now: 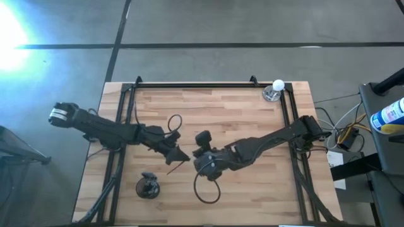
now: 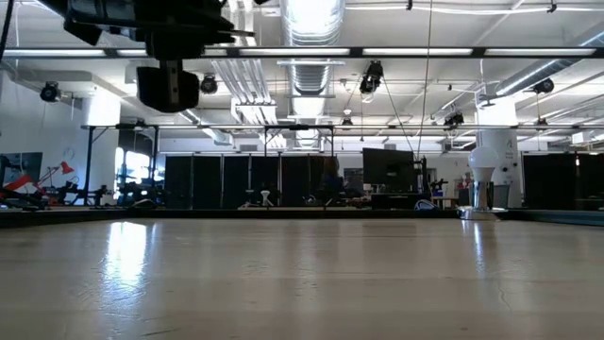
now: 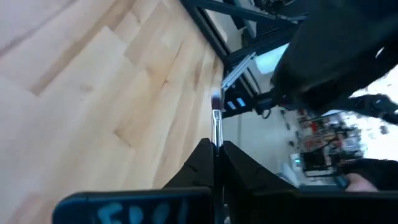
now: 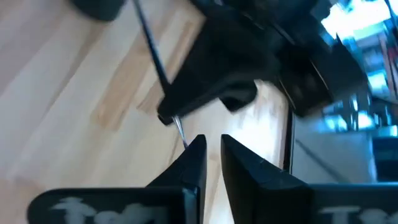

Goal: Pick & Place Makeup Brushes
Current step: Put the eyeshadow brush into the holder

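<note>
One makeup brush (image 1: pixel 178 165), thin and dark with a silver end, is held in the air over the table's middle. My left gripper (image 1: pixel 178 154) is shut on it. Its silver end and small bristle tip (image 3: pixel 216 102) stick out past the fingers. My right gripper (image 4: pixel 213 146) faces it from the right, with a narrow gap between its fingers and nothing in the gap. The brush's silver end (image 4: pixel 179 130) lies just beside one right fingertip (image 4: pixel 196 148); whether they touch I cannot tell. The other brushes are out of view. My left gripper pinches the brush between its two fingers, just behind the silver end (image 3: pixel 216 138). The head end sticks out past the fingertips and the dark handle (image 4: pixel 149 43) runs out behind them toward the cup. The brush is lifted clear of the table.
A dark round cup (image 1: pixel 148 186) stands near the front left. A white ball on a clear stand (image 1: pixel 276 87) is at the far right corner. A dark cable loop (image 1: pixel 207 188) hangs below my right gripper. Black frame rails (image 1: pixel 208 84) border the wooden top.
</note>
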{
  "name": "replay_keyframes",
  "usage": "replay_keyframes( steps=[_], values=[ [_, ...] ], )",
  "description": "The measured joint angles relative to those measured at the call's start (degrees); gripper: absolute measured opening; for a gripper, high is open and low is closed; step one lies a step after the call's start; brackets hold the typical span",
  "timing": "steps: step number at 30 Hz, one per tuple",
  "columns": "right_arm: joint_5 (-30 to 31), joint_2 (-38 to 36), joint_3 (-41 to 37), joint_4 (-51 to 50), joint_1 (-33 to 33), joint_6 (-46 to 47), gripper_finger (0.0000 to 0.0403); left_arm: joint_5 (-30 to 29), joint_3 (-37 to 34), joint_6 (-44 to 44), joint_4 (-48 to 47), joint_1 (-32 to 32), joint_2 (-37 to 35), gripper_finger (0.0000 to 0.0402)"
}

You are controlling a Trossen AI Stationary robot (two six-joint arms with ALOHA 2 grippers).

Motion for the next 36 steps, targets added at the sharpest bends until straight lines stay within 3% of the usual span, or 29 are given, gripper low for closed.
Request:
replay_keyframes(
  steps=[5,9,17,21,24,28,36],
  values=[
    [2.7,-0.4,2.3,-0.3,-0.2,13.6,0.0053,-6.1,-0.1,6.0,-8.5,-3.1,-8.1,0.0009],
    [3.4,-0.9,3.1,-0.2,-0.3,23.5,0.0042,-17.6,-0.1,12.2,-12.1,-10.4,-16.2,0.0009],
    [6.3,-0.8,2.8,0.3,0.0,34.4,0.0009,-50.6,-0.1,22.9,-22.1,-37.7,-25.1,0.0009],
    [7.0,-0.8,2.6,1.9,0.0,37.2,0.0009,-65.7,-1.7,22.9,-23.7,-51.8,-25.1,0.0009],
    [8.9,-0.6,3.0,2.0,0.0,38.5,0.0008,-73.7,-5.1,19.4,-22.8,-58.9,-25.3,0.0009],
    [9.3,-0.6,3.2,3.7,-0.1,38.7,0.0008,-77.0,-10.5,18.3,-15.6,-63.2,-26.0,0.0009],
    [11.0,-0.6,3.2,5.1,-0.9,39.2,0.0008,-71.9,-21.7,33.7,12.6,-62.2,-26.6,0.0009]
  ],
)
